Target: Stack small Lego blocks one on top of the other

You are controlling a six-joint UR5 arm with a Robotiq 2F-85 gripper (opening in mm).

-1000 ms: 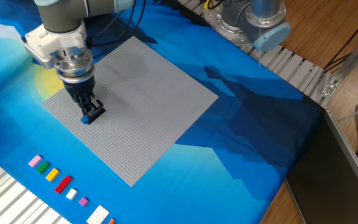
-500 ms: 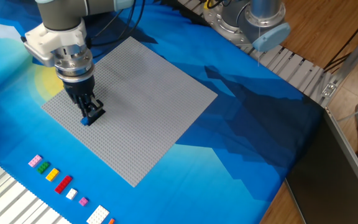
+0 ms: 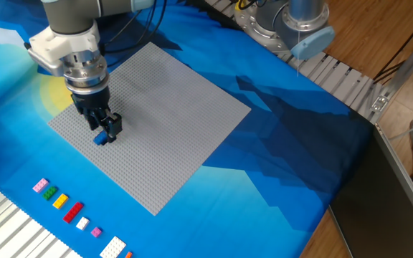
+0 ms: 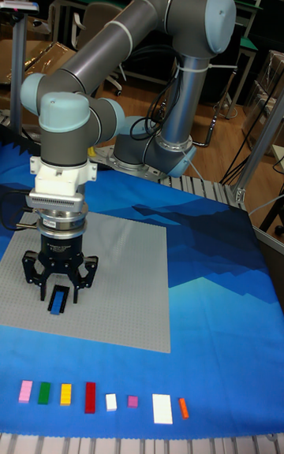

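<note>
Arm: UR5 reaching down over the left part of the table, wrist vertical, tool pointing straight at the work.
Baseplate (image 3: 171, 122): large grey studded sheet on the blue cloth; the whole job sits near its left edge.
Spare bricks (image 4: 91, 396): a row along the near edge of the cloth, off the baseplate, well apart from the gripper: pink, green, yellow, red, white and others. None of them lies under the tool.
Gripper (image 4: 58, 290): fingers spread wide, one to each side of the stack, with clear daylight between pads and bricks in the tall view. Released, gripping nothing.
Black block (image 4: 59, 295): flat rectangle, underneath, lying lengthways toward the camera in the tall view.
Blue block (image 3: 102, 138): seated on top; its whole length shows against the black one.
Stack: blue over black, touching, roughly square to each other. Whether the studs are fully engaged is too small to tell.
Done: the placement looks made, judging by the open fingers and the pair standing on its own.
Left: probably only lifting the tool clear without nudging the pair. Any further brick would have to come from the spare row; the task line does not settle that.
</note>
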